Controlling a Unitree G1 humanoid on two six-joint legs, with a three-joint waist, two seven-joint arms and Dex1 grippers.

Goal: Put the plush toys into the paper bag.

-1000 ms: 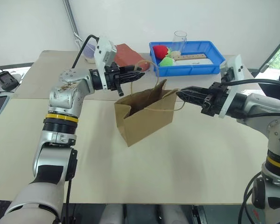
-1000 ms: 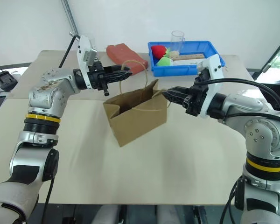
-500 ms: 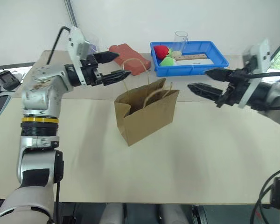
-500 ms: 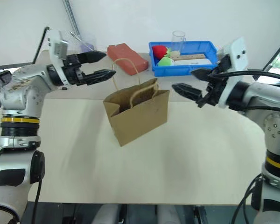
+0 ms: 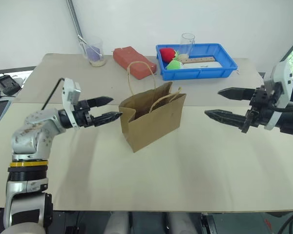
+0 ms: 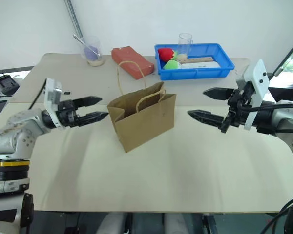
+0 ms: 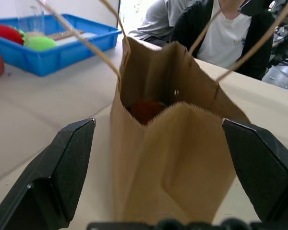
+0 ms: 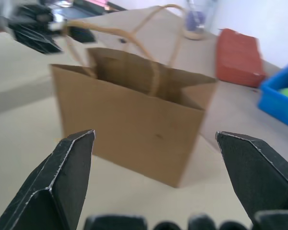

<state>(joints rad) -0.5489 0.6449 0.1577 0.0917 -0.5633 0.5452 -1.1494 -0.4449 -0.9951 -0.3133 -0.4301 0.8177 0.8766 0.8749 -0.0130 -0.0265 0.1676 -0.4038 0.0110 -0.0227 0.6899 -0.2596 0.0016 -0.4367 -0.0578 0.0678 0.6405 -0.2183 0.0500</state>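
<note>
The brown paper bag (image 5: 154, 122) stands upright and open in the middle of the table, its two rope handles loose above its mouth. In the left wrist view a brown-orange plush toy (image 7: 146, 109) shows low inside the bag; anything else in there is hidden by the paper walls. My left gripper (image 5: 116, 107) hovers open just off the bag's left end, pointing at it and touching nothing. At the other end my right gripper (image 5: 212, 102) is also open and empty, a short gap away from the bag.
At the back right, a blue tray (image 5: 224, 70) holds red and green round items, a ruler and a clear glass (image 5: 188, 41). A reddish block (image 5: 134, 61) and a beaker (image 5: 94, 51) stand behind the bag. A person (image 7: 221, 33) sits beyond the table's right side.
Both grippers opened, let go of the bag's handles and drew back from it. The left one sank to the bag's left end; the right one moved further right. The bag stayed put.
</note>
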